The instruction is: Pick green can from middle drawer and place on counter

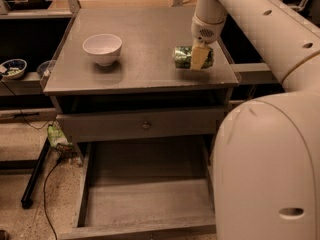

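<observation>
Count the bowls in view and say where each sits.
2. A white bowl on the counter, left side; a small patterned bowl on the far-left side shelf, where more may be hidden. The gripper is at the green can, on the right.

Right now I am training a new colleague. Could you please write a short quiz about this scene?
1. True or false: the green can stands upright on the counter.
2. Where is the gripper? A) in the open drawer B) at the can C) out of sight
3. Fill in: the open drawer is ____ the drawer with the knob.

Key: 1 false, it is held on its side; 2 B; 3 below.
</observation>
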Controlling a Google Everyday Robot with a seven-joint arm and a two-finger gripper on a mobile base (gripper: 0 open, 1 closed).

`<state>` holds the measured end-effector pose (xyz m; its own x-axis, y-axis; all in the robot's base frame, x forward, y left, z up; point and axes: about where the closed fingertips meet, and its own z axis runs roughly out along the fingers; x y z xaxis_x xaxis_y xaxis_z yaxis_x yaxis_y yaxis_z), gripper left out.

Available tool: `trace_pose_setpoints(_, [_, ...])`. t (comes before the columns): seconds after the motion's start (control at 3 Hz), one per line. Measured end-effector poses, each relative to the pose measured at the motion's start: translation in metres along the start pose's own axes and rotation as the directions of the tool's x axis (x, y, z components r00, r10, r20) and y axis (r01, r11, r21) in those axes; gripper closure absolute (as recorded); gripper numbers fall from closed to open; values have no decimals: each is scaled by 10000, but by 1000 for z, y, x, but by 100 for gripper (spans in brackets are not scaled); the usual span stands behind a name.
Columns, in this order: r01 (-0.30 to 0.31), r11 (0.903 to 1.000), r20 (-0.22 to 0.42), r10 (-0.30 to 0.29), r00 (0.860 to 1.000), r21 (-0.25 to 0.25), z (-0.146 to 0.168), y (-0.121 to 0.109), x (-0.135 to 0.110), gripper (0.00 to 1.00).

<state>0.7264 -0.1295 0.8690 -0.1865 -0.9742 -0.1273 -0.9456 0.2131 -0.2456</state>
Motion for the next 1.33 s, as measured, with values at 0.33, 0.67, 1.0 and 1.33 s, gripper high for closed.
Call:
trace_pose_setpoints(0.33, [30, 9997, 15, -29, 10000, -226, 10, 3, -1, 100])
trace_pose_setpoints(0.67, [31, 9997, 17, -30, 10000, -235, 10, 3, -1, 100])
trace_pose_setpoints(1.0, [23, 9976, 167, -11, 9999, -689, 32, 13, -2, 100])
trace_pose_setpoints(1.33, [17, 9974, 202, -3, 9998, -720, 34, 13, -3, 96])
